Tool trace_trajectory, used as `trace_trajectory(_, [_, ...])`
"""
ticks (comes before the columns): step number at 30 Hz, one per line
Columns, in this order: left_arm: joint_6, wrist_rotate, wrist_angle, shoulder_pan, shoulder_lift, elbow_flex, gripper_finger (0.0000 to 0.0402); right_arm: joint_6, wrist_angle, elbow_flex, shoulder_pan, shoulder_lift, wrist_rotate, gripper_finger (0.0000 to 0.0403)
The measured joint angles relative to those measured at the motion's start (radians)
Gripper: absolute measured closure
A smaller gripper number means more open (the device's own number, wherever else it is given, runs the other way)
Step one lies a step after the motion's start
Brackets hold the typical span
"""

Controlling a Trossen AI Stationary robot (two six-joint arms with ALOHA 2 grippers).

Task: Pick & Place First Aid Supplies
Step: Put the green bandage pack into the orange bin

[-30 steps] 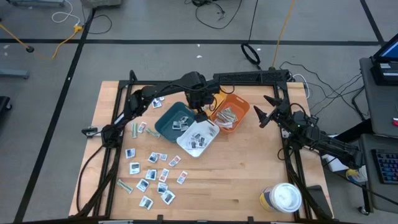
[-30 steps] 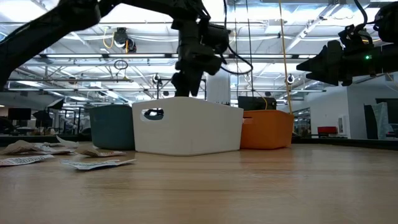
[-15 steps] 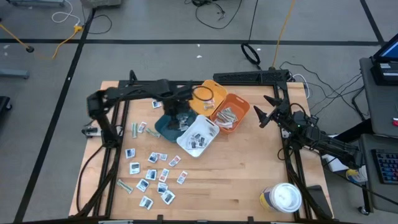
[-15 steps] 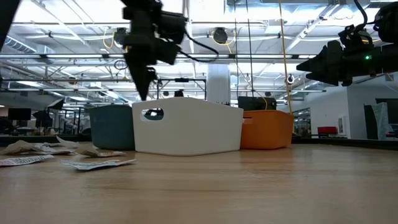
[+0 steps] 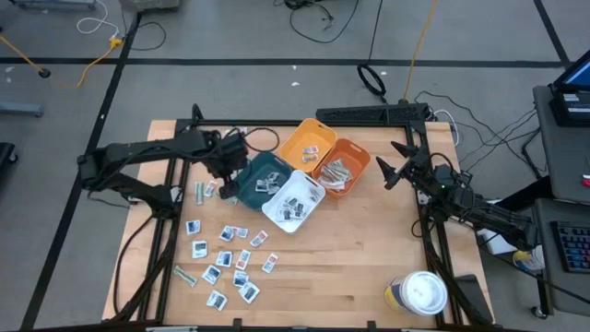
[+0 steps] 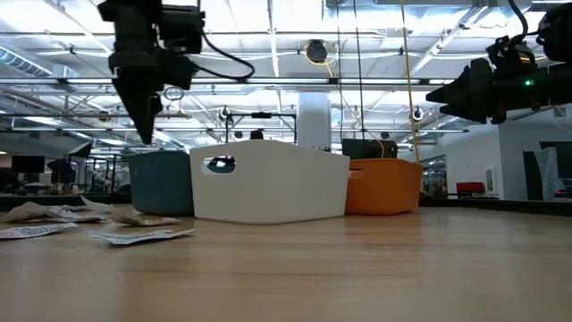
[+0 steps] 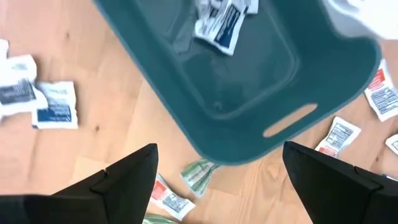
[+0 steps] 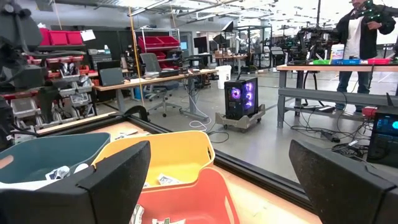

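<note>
So we've got the table [image 5: 369, 249] with four bins clustered mid-back: teal bin [image 5: 261, 178], white bin [image 5: 295, 203], yellow bin [image 5: 307, 143], orange bin [image 5: 343, 166], all touching or nearly so.

Our left gripper [image 5: 228, 173] hangs above the teal bin's outer edge, jaws spread wide, nothing between them. Right gripper [image 5: 395, 172] is parked well off past the orange bin, also wide open and empty.

Loose first aid supplies [image 5: 226, 258] are scattered on the wood on the left arm's side, in front of the bins; a few more sit just beside the teal bin. So left arm is clearly the nearer one.

Key relation: in the left wrist view a green wrapped strip [image 7: 198, 174] and a white packet [image 7: 169, 200] lie on the table just outside the teal bin's wall, between the fingertips' line. Strip's long axis runs obliquely to the jaw gap, so we judge a short drop plus some wrist turn is needed.
</note>
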Motion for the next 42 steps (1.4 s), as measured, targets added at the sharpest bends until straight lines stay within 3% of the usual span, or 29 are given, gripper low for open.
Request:
trace_trajectory(9, [-0.037, 0.008, 0.12, 0.0, -0.11, -0.178, 0.005, 0.0, 0.0, 0.0, 0.0, 0.0, 0.0, 0.0026])
trace_trajectory(18, [-0.196, 0.007, 0.223, -0.003, -0.155, -0.313, 0.005, 0.0, 0.0, 0.0, 0.0, 0.0, 0.0, 0.0025])
trace_trajectory(34, [-0.216, 0.006, 0.232, -0.035, -0.169, -0.339, 0.005, 0.0, 0.0, 0.0, 0.0, 0.0, 0.0, 0.0025])
trace_trajectory(42, [-0.317, 0.003, 0.232, -0.037, -0.183, -0.392, 0.005, 0.0, 0.0, 0.0, 0.0, 0.0, 0.0, 0.0026])
